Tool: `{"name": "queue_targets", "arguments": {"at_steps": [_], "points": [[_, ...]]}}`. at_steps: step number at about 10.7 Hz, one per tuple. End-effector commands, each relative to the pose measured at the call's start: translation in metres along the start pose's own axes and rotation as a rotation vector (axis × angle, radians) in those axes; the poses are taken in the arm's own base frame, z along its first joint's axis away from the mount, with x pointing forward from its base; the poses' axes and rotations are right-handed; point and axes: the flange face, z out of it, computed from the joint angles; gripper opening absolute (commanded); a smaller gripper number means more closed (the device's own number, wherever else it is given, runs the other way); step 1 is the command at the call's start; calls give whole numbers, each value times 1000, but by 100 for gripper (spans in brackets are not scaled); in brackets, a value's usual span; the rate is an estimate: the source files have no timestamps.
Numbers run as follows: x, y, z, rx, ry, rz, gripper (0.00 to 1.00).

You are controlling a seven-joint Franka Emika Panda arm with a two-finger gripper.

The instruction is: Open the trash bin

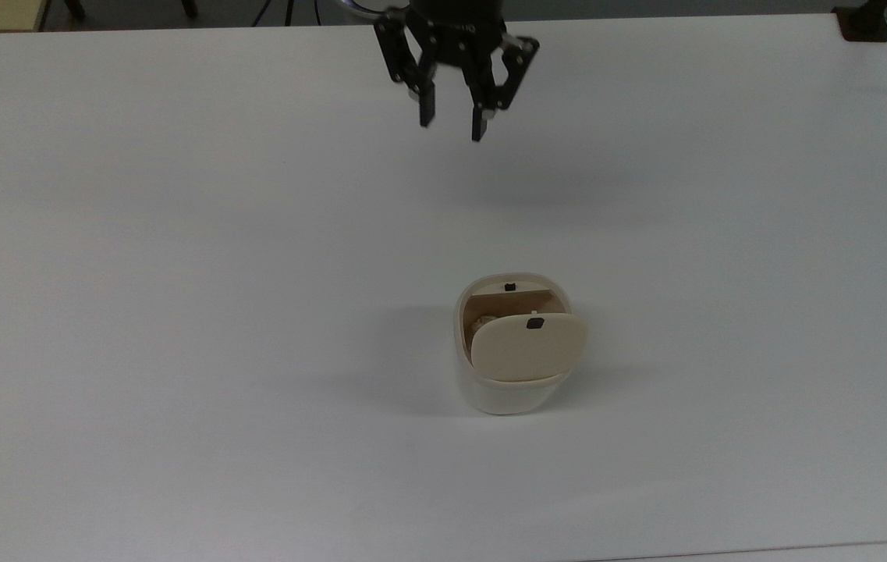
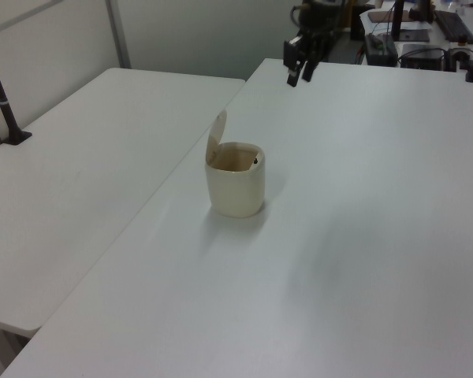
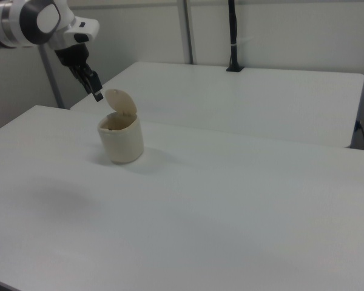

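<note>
The trash bin (image 1: 507,375) stands upright on the white bench (image 1: 178,312), a little toward the top view's lower right of centre. Its beige lid (image 1: 529,347) is raised on the hinge and stands nearly upright over the rim, so the inside is exposed; the small black button (image 1: 510,287) is visible at the far rim. I judge that the opening is already done and almost nothing is left. Farther back, well apart from the bin and high above the bench, hangs the end effector (image 1: 450,121). Its two fingers are spread apart and they carry nothing.
</note>
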Motion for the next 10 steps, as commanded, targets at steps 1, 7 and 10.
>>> {"name": "queue_targets", "arguments": {"at_steps": [1,7,10], "points": [[-16,51,-45,19,-111,-60,100],[-15,120,-65,-12,-173,-98,100],[-5,134,-61,-15,-169,-266,100]]}}
